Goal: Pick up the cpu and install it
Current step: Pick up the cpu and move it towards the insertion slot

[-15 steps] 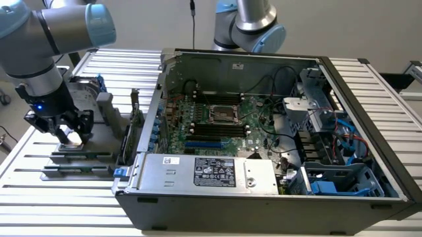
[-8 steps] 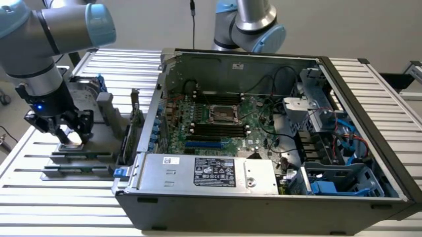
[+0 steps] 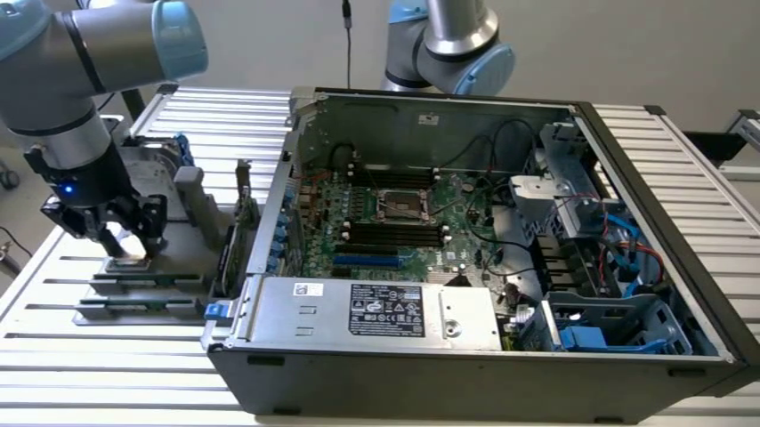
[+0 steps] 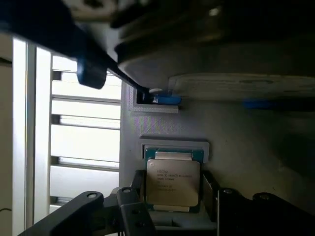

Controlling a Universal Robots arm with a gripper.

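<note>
Wrist view: jaws straddle the cpu (image 4: 172,183), rim partly hidden.

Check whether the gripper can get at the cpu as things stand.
Yes: the gripper has already closed on the cpu, a finger on either side of it, and nothing covers its top.

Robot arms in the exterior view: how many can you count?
2. One arm stands at the exterior view's left, beside the computer case; a second arm rises behind the case. More may be outside the picture.
</note>
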